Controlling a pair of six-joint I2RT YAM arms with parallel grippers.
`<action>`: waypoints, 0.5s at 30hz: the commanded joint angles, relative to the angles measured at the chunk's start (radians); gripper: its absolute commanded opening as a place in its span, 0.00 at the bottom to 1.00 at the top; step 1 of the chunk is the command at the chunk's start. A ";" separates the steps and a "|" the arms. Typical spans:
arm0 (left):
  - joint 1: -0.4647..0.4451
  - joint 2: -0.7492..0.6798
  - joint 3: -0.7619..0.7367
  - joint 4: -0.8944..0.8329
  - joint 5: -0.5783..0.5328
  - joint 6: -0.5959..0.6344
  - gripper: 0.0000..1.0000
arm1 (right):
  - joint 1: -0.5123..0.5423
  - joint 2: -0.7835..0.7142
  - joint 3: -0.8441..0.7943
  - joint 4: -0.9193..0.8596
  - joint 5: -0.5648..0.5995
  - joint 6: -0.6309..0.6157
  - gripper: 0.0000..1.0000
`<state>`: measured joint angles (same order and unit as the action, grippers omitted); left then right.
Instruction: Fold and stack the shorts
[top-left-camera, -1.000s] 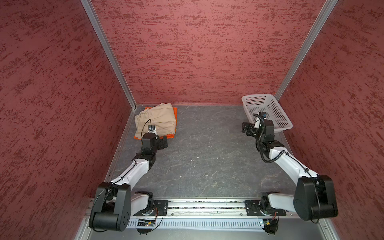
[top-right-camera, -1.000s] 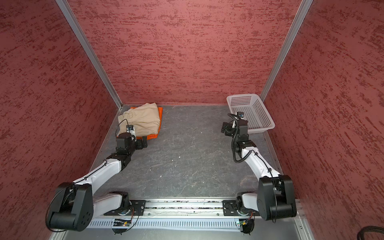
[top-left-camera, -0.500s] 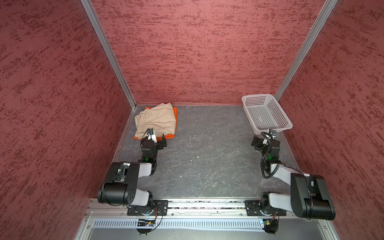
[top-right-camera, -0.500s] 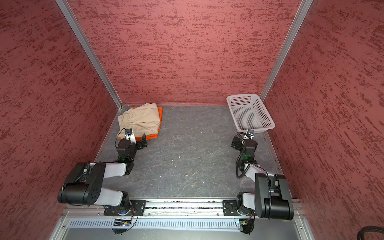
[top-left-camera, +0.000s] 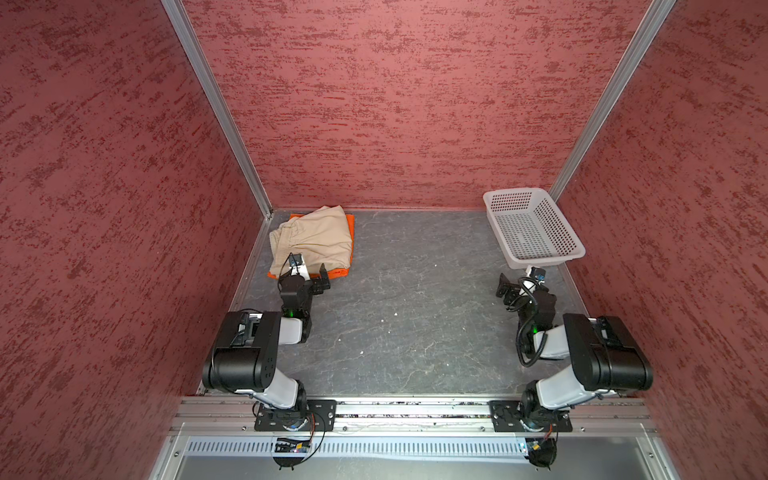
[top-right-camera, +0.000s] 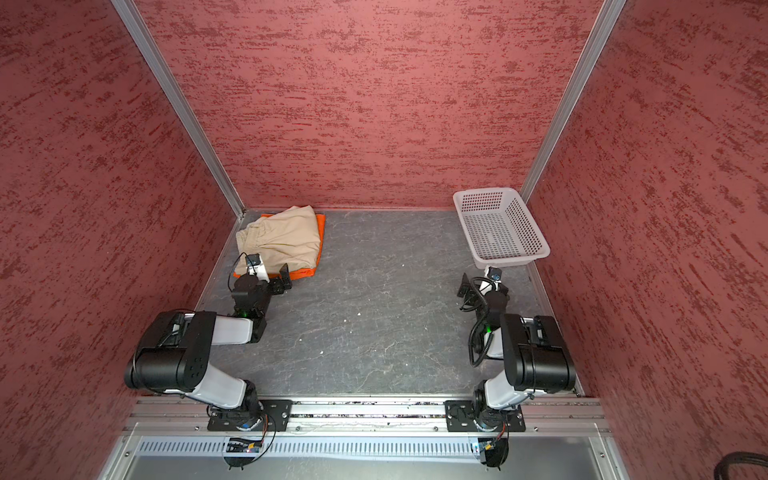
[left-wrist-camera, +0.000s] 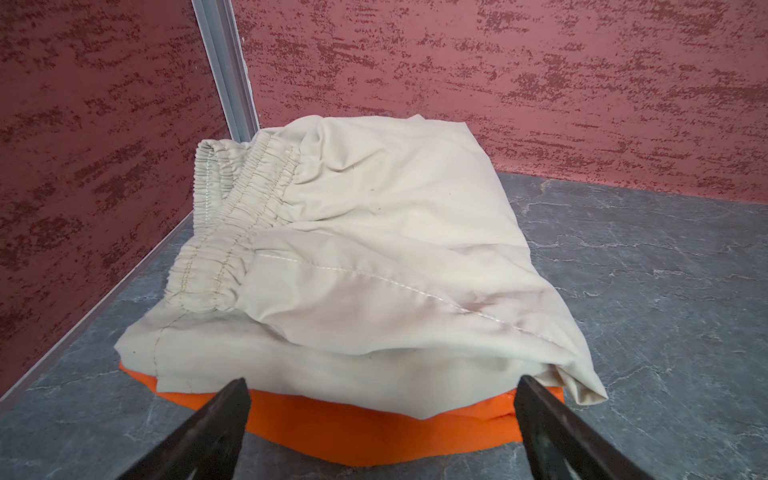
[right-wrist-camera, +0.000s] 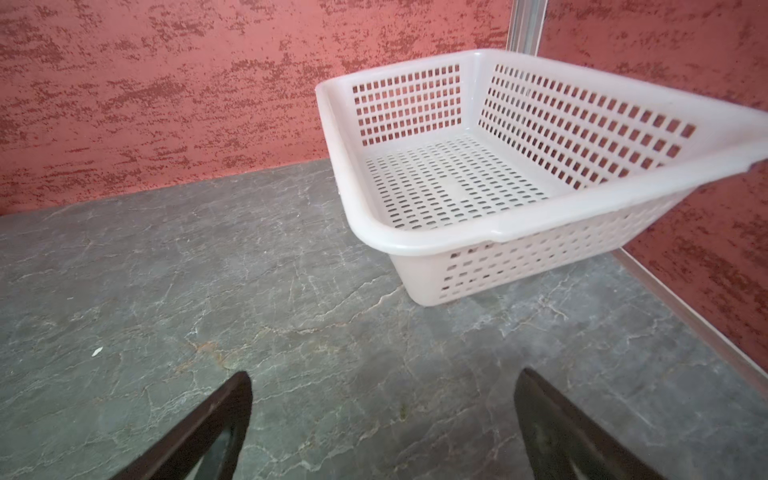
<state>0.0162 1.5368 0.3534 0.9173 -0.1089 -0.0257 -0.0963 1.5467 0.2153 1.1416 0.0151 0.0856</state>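
The beige shorts (top-left-camera: 316, 241) (top-right-camera: 286, 241) lie folded on top of the orange shorts (top-left-camera: 340, 273) (top-right-camera: 305, 274) in the far left corner. Only an orange rim shows around the beige pair. In the left wrist view the beige shorts (left-wrist-camera: 374, 232) show their gathered waistband, with the orange shorts (left-wrist-camera: 374, 428) under them. My left gripper (top-left-camera: 309, 277) (top-right-camera: 272, 276) (left-wrist-camera: 382, 381) stands open just short of the stack's near edge, holding nothing. My right gripper (top-left-camera: 519, 284) (top-right-camera: 478, 286) (right-wrist-camera: 382, 374) is open over bare floor in front of the basket.
A white perforated basket (top-left-camera: 536, 259) (top-right-camera: 511, 259) (right-wrist-camera: 415, 245) stands empty at the far right, by the wall. Red walls close in three sides. Both arms are bent at the elbows, reaching out from the front rail (top-left-camera: 415, 409).
Both arms have shifted at the elbows. The left gripper is still at the stack's near edge and the right has come away from beside the basket. The shorts have not moved.
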 joint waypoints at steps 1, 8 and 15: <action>-0.003 -0.002 0.010 0.004 0.011 0.003 1.00 | -0.005 0.004 0.027 0.090 -0.009 -0.006 0.99; -0.003 -0.002 0.010 0.005 0.011 0.002 0.99 | -0.006 -0.001 0.033 0.076 -0.009 -0.007 0.99; 0.011 -0.003 0.014 -0.006 0.037 -0.005 1.00 | -0.006 0.000 0.033 0.075 -0.010 -0.008 0.99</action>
<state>0.0174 1.5368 0.3538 0.9157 -0.1036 -0.0261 -0.0963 1.5467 0.2340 1.1790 0.0116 0.0856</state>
